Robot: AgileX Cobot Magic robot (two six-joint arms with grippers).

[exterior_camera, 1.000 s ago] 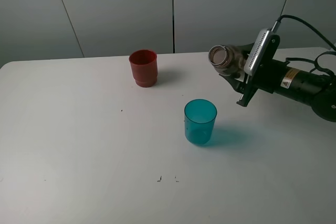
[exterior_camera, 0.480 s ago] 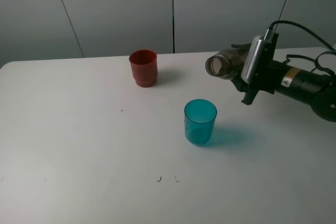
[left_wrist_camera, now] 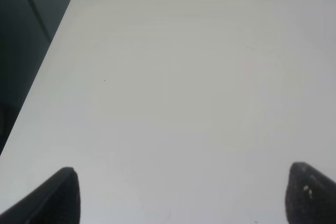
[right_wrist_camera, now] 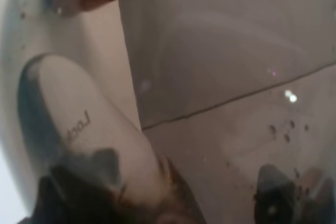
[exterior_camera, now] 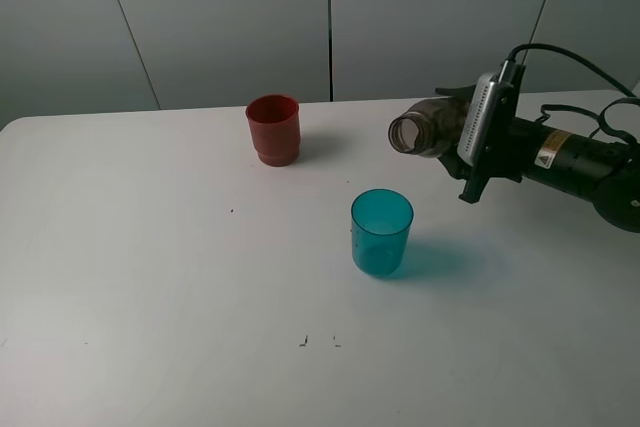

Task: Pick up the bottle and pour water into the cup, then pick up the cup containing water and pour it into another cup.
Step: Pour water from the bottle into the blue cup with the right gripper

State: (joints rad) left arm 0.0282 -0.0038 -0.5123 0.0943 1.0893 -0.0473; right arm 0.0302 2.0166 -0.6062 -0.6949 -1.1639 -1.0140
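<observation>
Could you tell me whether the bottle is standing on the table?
No, the right claw holds the bottle tipped sideways in the air.

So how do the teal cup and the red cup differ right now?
The teal cup is translucent with smooth tapered sides; the red cup is opaque with a stepped base. The teal cup stands mid-table; the red cup farther back and left. Both are upright, untouched, similar in size.
</observation>
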